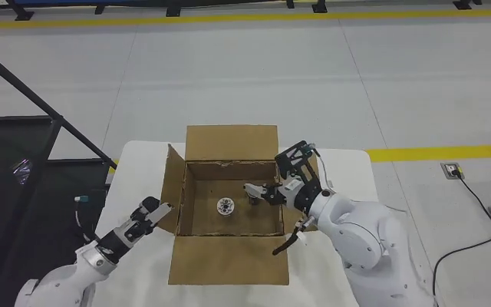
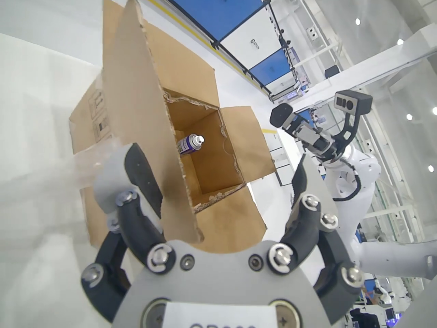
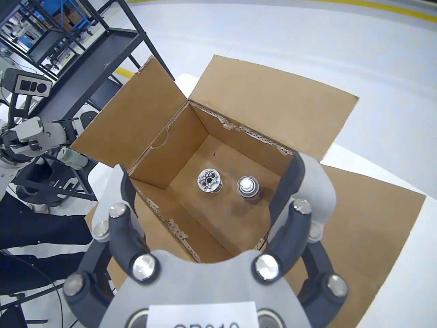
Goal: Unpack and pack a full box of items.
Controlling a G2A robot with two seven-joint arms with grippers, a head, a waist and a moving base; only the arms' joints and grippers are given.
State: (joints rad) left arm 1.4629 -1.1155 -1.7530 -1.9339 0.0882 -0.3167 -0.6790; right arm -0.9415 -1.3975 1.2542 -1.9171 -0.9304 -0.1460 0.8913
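Squarely on the white tabletop (image 1: pixel 345 169) sits an open cardboard box (image 1: pixel 230 142), its four flaps spread outward. Two things stand on the box floor: a round metal piece (image 1: pixel 225 205) near the middle, and a spray can just beside it, on the right arm's side.

From the right wrist, the metal piece (image 3: pixel 209 180) shows a face with several holes. The spray can (image 3: pixel 248 187) stands upright with its white nozzle up. The two are close but not touching.

The right claw (image 1: pixel 257 192) hangs over the open top of the box, on the right side of the opening. Its fingers (image 3: pixel 300 172) are spread wide with nothing between them, and the box (image 3: pixel 273 104) floor shows through the gap of the right claw (image 3: pixel 210 167). A corner of the tabletop (image 3: pixel 358 158) shows past the far flap.

The left claw (image 1: pixel 157 207) is just outside the box, at its left flap. From its own wrist the left claw (image 2: pixel 218 162) is spread apart too. The raised edge of that flap runs down between its fingers (image 2: pixel 140 172). I cannot tell whether a finger touches the cardboard. Past the flap, the inside of the box (image 2: pixel 205 172) is in view with the spray can (image 2: pixel 191 143) against the floor, and the tabletop (image 2: pixel 34 104) stretches beside it.
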